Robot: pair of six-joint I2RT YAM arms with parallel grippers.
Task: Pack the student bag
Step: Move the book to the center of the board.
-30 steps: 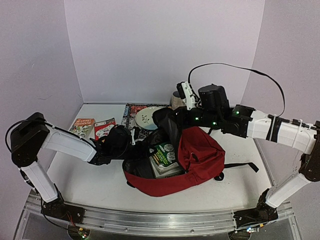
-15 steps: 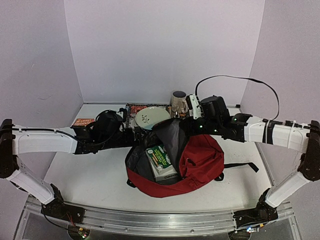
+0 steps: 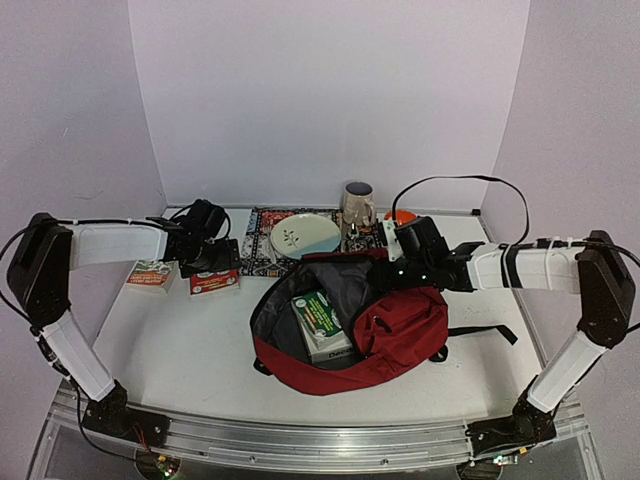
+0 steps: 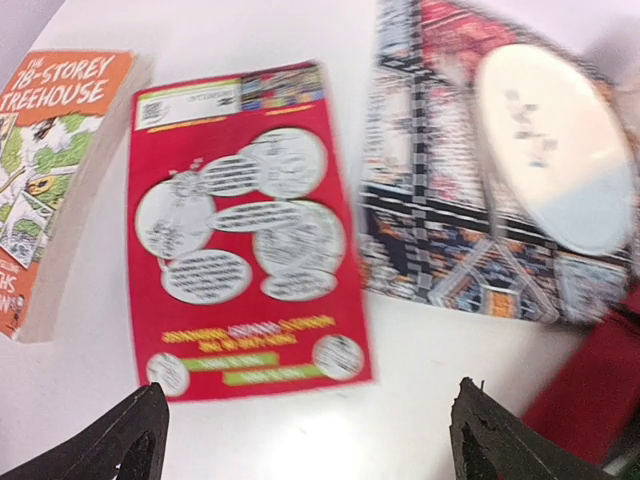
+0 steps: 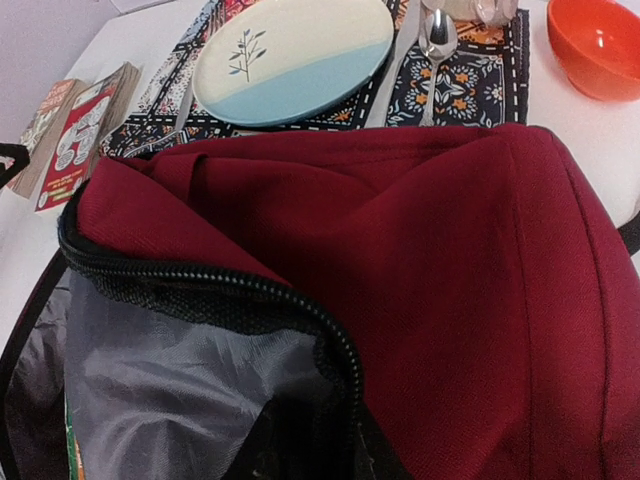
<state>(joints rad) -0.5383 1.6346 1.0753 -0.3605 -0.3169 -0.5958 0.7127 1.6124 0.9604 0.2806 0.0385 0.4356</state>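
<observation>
The student bag [image 3: 400,330], dark red, lies in the middle of the table. Its mouth gapes, showing grey lining [image 5: 180,390] and a green-and-white book [image 3: 325,325] inside. My right gripper [image 3: 385,272] sits at the bag's upper rim. In the right wrist view the black zipper edge [image 5: 200,280] runs down into dark shapes at the bottom, and its fingers do not show clearly. My left gripper [image 4: 310,450] is open over the table's far left, just in front of a red book [image 4: 245,220]. Nothing is between its fingertips [image 4: 130,440].
An orange-titled book [image 4: 50,170] lies left of the red one. Behind the bag a patterned placemat [image 3: 262,240] carries a blue-and-cream plate [image 3: 305,237] and a spoon [image 5: 435,40]. A mug [image 3: 356,203] and an orange bowl [image 3: 402,216] stand beside them. Walls enclose the table.
My left arm swung away from the bag to the far left over the books, and its jaws opened wide. My right arm lowered the bag's raised flap.
</observation>
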